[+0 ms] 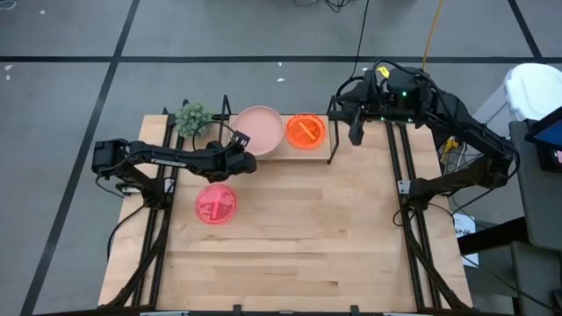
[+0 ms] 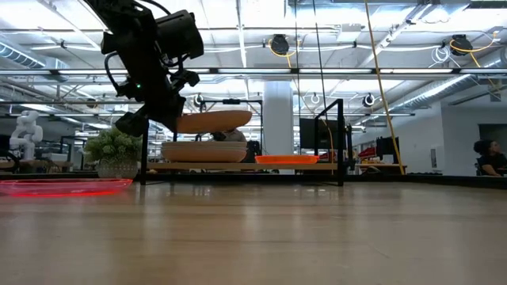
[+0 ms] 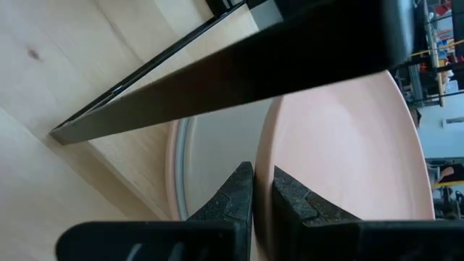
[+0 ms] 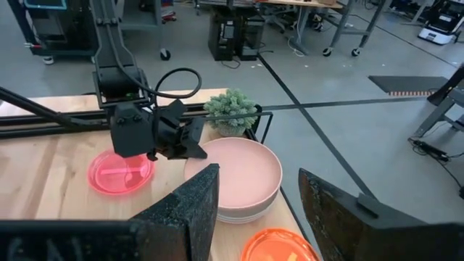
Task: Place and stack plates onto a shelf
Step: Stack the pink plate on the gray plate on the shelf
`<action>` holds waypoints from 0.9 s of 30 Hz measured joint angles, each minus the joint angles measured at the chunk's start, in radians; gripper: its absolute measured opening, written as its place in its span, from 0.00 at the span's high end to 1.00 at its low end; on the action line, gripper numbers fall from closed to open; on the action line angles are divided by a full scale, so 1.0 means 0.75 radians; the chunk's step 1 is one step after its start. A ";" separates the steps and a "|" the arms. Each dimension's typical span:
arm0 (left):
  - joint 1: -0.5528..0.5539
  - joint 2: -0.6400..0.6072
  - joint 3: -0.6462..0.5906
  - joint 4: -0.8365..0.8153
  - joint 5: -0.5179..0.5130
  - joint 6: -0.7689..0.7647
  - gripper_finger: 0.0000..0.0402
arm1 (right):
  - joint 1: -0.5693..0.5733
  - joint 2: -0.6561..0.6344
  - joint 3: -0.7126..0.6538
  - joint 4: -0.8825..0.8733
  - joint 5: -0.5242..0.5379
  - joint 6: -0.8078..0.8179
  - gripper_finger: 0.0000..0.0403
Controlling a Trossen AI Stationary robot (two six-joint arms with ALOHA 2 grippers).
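You had a small green potted plant (image 1: 191,118) standing at the far left corner of the wooden table (image 1: 290,246). Beyond it, in the room, a person (image 2: 489,157) sat at a desk.

arms: matte black, jointed | left arm (image 1: 167,159): white lettering | cables: black loops

We see light wood surface (image 1: 290,246), plank grain running across. On it, along far edge: shelf (image 1: 279,149), wood board between black wire end frames. Shelf board carries stack of pale plates (image 2: 204,150) and, beside stack, orange plate (image 1: 306,131). Small green plant (image 1: 191,118) sits at shelf's left end. Neon pink plate (image 1: 215,204) lies flat directly on surface, near shelf.
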 joint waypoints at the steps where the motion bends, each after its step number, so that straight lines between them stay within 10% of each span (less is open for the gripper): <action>1: 0.000 0.000 0.000 0.003 0.000 0.000 0.93 | 0.000 0.000 0.000 0.001 0.001 0.001 0.57; 16: -0.001 0.000 0.000 0.026 0.001 -0.006 0.66 | 0.001 0.000 0.000 0.000 -0.032 -0.002 0.57; 27: -0.088 0.000 0.000 0.105 0.047 -0.042 0.63 | 0.000 0.000 0.000 -0.001 -0.037 -0.017 0.57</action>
